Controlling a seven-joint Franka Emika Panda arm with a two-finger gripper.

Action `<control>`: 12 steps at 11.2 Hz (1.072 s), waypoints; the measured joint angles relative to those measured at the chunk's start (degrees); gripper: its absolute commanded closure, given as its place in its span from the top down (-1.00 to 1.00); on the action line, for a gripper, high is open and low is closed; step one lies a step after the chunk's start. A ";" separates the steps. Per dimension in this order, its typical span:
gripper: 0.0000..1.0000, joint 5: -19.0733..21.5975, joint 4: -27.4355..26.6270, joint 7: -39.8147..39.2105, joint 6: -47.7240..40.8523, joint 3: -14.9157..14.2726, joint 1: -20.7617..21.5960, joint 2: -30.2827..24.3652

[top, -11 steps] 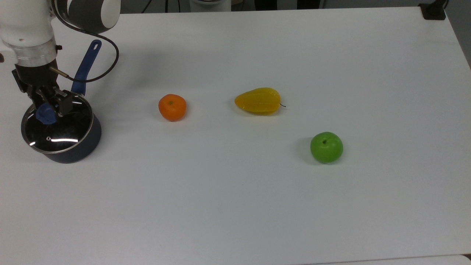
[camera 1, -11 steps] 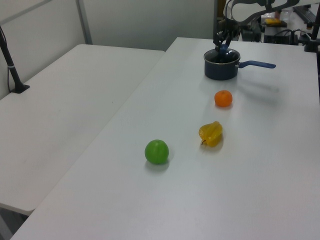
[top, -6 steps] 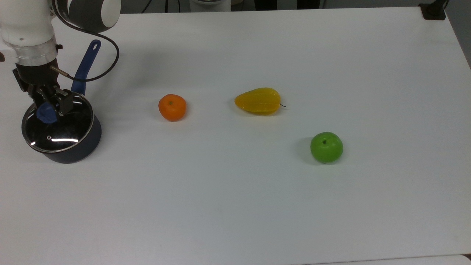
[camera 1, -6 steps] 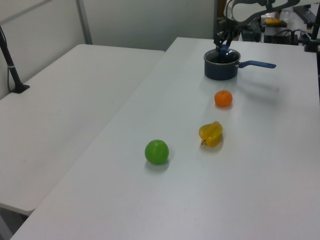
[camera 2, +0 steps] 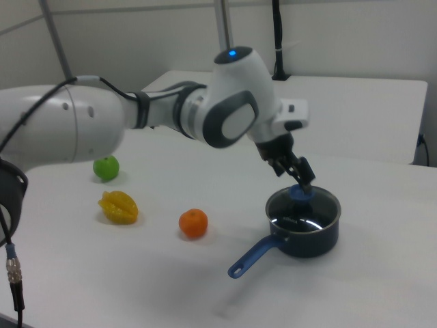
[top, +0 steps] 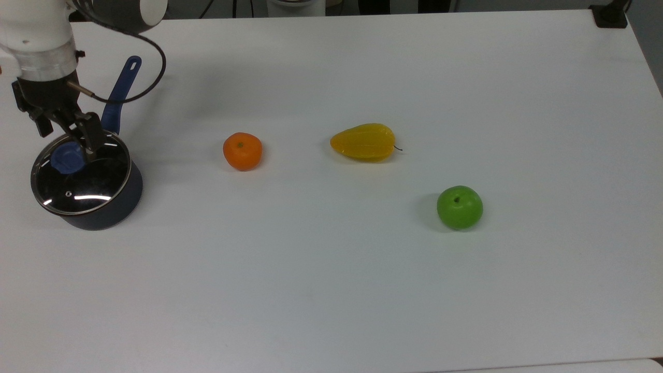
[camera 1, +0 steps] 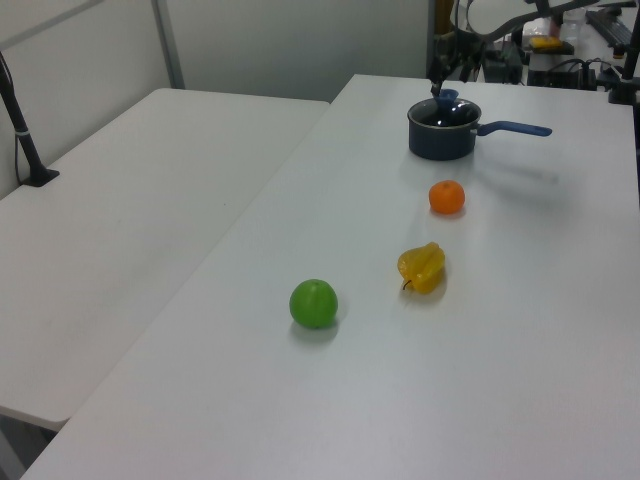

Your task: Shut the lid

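White table [top: 362,285], lid [top: 83,178] seemingly flat, knob up

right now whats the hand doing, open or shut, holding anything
Hand: open, holding nothing, just above the blue knob of the lid, which sits on the pot.

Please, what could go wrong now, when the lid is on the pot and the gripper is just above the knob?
The gripper hangs close above the lid and its blue knob; a sideways move could catch the knob and drag the lid off the pot. The black cable loops over the pot's handle and might snag it, judging from the top view.
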 measured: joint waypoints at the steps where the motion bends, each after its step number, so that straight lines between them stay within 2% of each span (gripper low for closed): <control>1: 1.00 -1.34 -0.03 0.04 -1.12 0.20 1.13 -1.07; 4: 1.00 -5.99 -0.02 4.07 -7.33 0.97 8.75 -5.02; 7: 1.00 -6.11 -0.42 4.56 -20.96 1.21 18.57 -11.73; 9: 1.00 -5.76 -3.08 4.75 -28.06 1.25 23.48 -17.33; 12: 1.00 -3.20 -9.76 4.89 -33.08 1.10 25.10 -25.62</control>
